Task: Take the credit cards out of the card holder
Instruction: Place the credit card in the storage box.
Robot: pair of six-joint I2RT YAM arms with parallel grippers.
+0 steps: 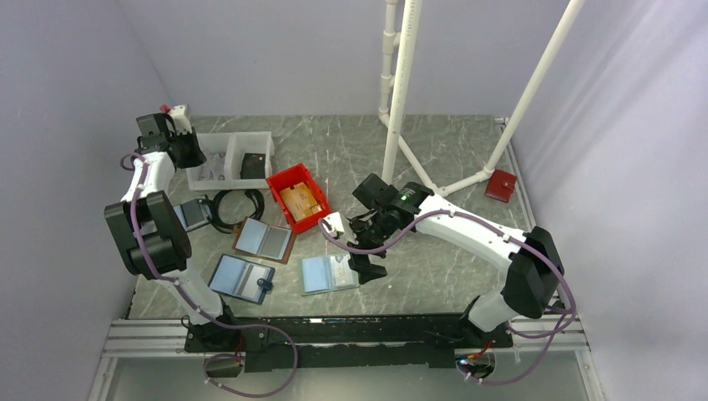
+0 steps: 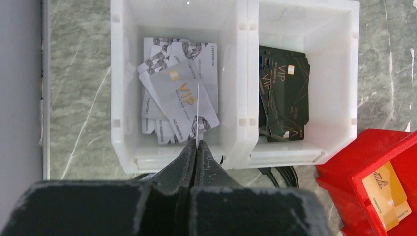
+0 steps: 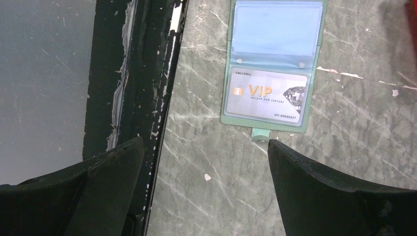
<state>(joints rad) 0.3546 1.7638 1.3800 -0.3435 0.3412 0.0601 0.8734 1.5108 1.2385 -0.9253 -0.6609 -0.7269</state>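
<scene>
From above, the left gripper (image 1: pixel 179 142) hangs over a white two-part bin (image 1: pixel 203 178) at the far left, its fingertips too small to make out. The right gripper (image 1: pixel 370 267) sits just beside the card holder (image 1: pixel 327 273), which lies open and flat near the front edge. A brown-edged folder (image 1: pixel 263 240) and a navy-edged folder (image 1: pixel 241 278) lie to its left, with a red bin (image 1: pixel 282 178) of orange-tan cards behind them. In the left wrist view the jaws are pressed together on a thin pale card (image 2: pixel 197 113) seen edge-on, so its face is hidden. Below it, the bin's left compartment holds a loose pile of silver VIP cards (image 2: pixel 169 83) and the right one a stack of black VIP cards (image 2: pixel 285 93); the red bin is cut off at the lower right corner. In the right wrist view the jaws are spread wide, gripping nothing, above bare table. The holder lies beyond them, its top cut off by the frame and its tab (image 3: pixel 259 134) pointing toward the gripper. One silver credit card (image 3: pixel 265 95) sits in the nearer clear pocket.
</scene>
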